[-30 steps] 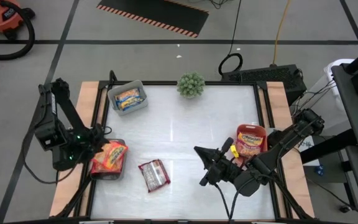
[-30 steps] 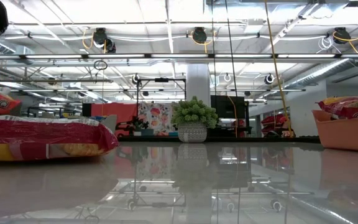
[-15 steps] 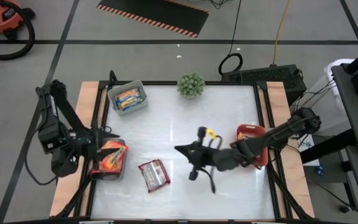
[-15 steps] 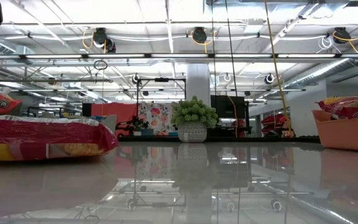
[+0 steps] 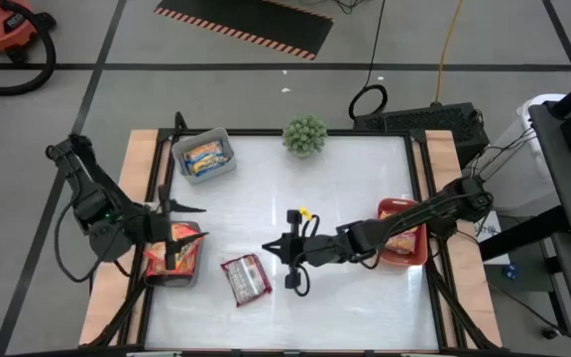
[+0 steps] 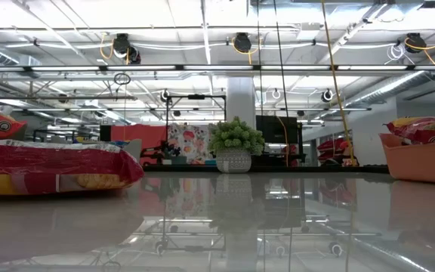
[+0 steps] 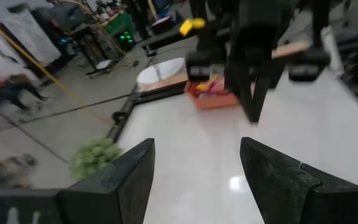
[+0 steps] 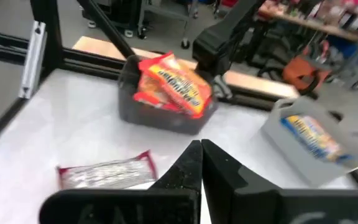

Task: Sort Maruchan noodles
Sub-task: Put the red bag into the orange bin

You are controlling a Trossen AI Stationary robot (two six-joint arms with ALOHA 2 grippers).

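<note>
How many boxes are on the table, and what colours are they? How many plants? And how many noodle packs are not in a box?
Grey bins: 2
Orange bin: 1
Potted plant: 1
Loose noodle packet: 1
Total: 5

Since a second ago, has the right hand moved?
Yes. The shut right hand has swung away from the orange bin toward the loose red noodle packet.

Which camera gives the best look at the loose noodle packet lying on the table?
The high view: the loose noodle packet shows whole from above. The low view shows its side edge; the right wrist view shows it partly behind that arm's fingers; the left wrist view misses it.
</note>
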